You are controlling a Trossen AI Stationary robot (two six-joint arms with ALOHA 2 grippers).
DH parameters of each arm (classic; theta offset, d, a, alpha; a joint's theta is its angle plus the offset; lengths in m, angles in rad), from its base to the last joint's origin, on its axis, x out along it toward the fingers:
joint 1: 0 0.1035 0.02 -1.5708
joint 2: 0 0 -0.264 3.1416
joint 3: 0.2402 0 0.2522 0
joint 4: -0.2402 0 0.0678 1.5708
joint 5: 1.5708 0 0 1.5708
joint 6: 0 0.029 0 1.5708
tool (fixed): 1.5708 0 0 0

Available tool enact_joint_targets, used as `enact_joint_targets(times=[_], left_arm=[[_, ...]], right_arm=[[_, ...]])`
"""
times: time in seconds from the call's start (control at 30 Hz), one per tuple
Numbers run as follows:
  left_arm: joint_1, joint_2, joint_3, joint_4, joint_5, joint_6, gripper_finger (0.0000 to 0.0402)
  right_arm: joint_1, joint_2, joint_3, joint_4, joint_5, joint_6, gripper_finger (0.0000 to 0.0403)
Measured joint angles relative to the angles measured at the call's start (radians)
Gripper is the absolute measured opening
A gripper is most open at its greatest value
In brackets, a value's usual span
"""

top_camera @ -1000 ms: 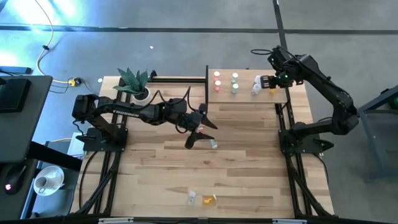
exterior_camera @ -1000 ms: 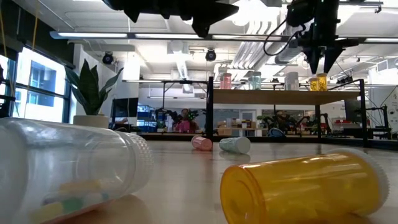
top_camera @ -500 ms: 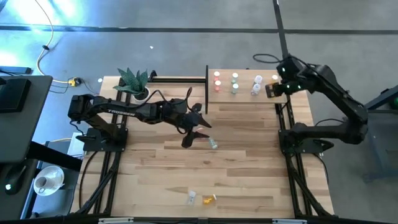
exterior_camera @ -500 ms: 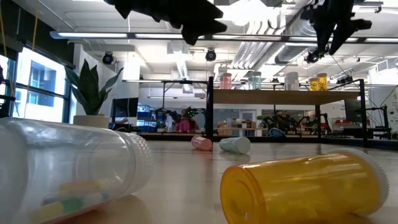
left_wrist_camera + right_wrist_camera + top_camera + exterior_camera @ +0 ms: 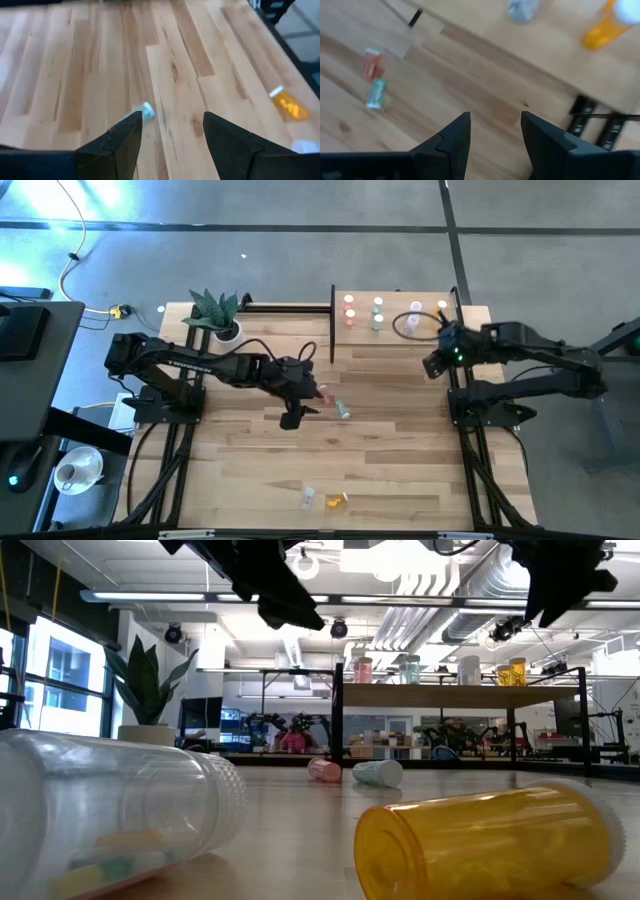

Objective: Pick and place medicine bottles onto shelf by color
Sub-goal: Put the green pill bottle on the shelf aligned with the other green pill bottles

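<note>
Since a second ago: right pincer [image 5: 430, 365] has withdrawn from the shelf [image 5: 395, 335] to the counter's [image 5: 400, 450] right edge, fingers apart and empty, its orange bottle [image 5: 441, 306] now standing in the shelf's orange column. Left pincer [image 5: 293, 420] has drawn back to the left, off the pink bottle [image 5: 324, 393] and green bottle [image 5: 342, 410] lying mid-counter, fingers spread, holding nothing; probably lining up the next pick. Clear bottle [image 5: 308, 498] and orange bottle [image 5: 336, 500] lie near the front edge, unsorted.
</note>
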Motion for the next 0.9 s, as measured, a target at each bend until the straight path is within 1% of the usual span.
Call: enact_joint_targets(times=[0.1,0.2,0.33,0.43,0.57,0.63,0.77,0.9], left_arm=[[-0.017,0.0,0.0,-0.059,-0.016,-0.015,0.0199],[-0.033,0.0,0.0,-0.122,-0.094,-0.039,0.0199],[-0.057,0.0,0.0,-0.198,-0.181,-0.073,0.0198],[-0.074,0.0,0.0,-0.244,-0.203,-0.08,0.0193],[-0.086,0.0,0.0,-0.297,-0.209,-0.105,0.0183],[-0.091,0.0,-0.012,-0.294,-0.212,-0.114,0.0179],[-0.095,-0.01,-0.097,-0.249,-0.213,-0.145,0.0173],[-0.095,-0.034,-0.195,-0.169,-0.217,-0.177,0.0173]], right_arm=[[0.074,-0.016,-0.077,0.072,0.0,0.038,0.0165],[0.147,-0.016,-0.153,0.183,-0.008,0.072,0.0165],[0.243,0.005,-0.249,0.407,-0.053,0.068,0.0165],[0.309,0.039,-0.293,0.574,-0.053,0.042,0.0165],[0.378,0.11,-0.3,0.743,-0.04,-0.022,0.0165],[0.404,0.147,-0.3,0.84,-0.028,-0.068,0.0165],[0.436,0.217,-0.3,1.01,-0.028,-0.171,0.0165],[0.441,0.263,-0.291,1.089,-0.027,-0.248,0.0165]])
